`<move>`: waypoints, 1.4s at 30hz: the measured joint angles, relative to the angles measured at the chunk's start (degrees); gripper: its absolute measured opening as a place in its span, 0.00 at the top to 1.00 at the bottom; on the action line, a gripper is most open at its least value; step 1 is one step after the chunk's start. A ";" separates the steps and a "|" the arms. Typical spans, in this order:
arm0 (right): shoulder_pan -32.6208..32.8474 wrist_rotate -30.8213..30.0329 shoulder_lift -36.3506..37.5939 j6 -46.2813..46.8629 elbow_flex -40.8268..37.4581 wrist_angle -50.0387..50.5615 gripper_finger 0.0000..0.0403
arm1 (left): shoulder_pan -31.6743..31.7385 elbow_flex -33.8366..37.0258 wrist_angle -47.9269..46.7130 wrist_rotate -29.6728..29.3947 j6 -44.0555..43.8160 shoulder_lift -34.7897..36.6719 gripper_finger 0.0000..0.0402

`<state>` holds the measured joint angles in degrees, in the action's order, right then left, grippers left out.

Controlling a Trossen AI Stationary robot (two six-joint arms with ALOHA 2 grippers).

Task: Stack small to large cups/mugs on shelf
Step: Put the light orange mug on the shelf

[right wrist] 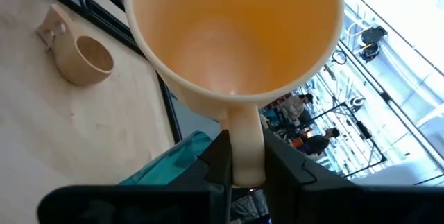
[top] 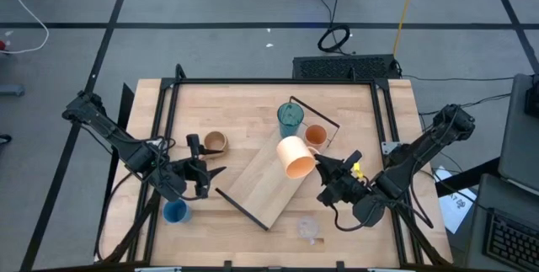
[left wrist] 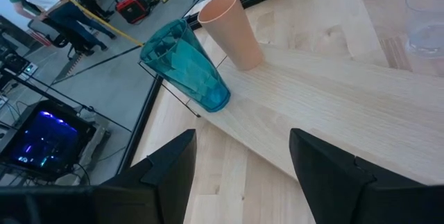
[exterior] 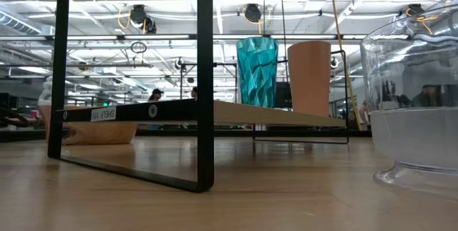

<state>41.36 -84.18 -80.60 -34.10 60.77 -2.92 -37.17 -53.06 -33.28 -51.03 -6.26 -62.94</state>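
Observation:
The shelf [top: 265, 184] lies slantwise on the table's middle. At its far end stand the teal tumbler [top: 290, 119] and a small orange cup [top: 315, 136], seen side by side in the low view as the teal tumbler [exterior: 257, 71] and the orange cup [exterior: 309, 77]. My right gripper [top: 325, 169] is shut on a larger orange cup [top: 295, 156], held above the shelf and tipped on its side. My left gripper [left wrist: 243, 175] hovers open to the left of the shelf, with nothing between its fingers. My right gripper pinches a narrow peach piece [right wrist: 244, 144] that runs from the cup's rim, between its two fingers. The fingers come level from the table's right side. The cup is lifted clear and lies on its side, its open mouth [right wrist: 232, 30] facing the gripper.
The tan handled mug [top: 216, 142] stands left of the shelf and the blue cup [top: 175, 212] near the front left. The clear cup [top: 307, 226] stands near the front edge. The shelf's black end rail [exterior: 205, 81] stands upright close to the low camera.

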 joint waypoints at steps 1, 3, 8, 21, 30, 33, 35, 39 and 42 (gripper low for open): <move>0.00 0.00 -0.02 0.52 0.00 0.02 0.89 | 0.00 0.00 -0.02 0.00 0.00 -0.02 0.42; 0.00 0.00 0.00 1.50 0.00 0.00 0.89 | 0.01 0.00 -0.02 0.00 0.00 -0.02 0.42; 0.00 0.19 0.00 2.73 0.00 -1.59 0.89 | 0.02 0.00 0.00 0.02 0.05 -0.01 0.42; 0.00 1.40 0.00 17.60 0.00 -3.11 0.89 | 0.02 0.00 1.66 0.02 2.35 -0.06 0.42; -1.27 11.16 -1.73 33.83 -0.02 -2.76 0.89 | 0.02 0.00 9.44 5.13 10.52 -0.09 0.42; -2.61 14.02 -2.77 39.56 -0.02 -2.89 0.89 | 0.00 0.00 10.01 6.05 12.25 -0.09 0.42; -3.70 17.21 -3.43 43.01 -0.02 -2.80 0.89 | 0.01 0.00 10.12 6.02 13.26 -0.09 0.42; -6.45 25.08 -4.39 49.06 -0.02 -2.45 0.89 | 0.02 0.00 11.18 4.25 16.20 -0.09 0.42; -7.87 28.68 -4.68 51.05 -0.02 -1.54 0.89 | 0.02 0.00 11.51 2.03 17.18 -0.09 0.42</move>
<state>33.50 -55.50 -85.27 16.96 60.75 -4.46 -37.15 -53.06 -21.77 -49.00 10.92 -63.02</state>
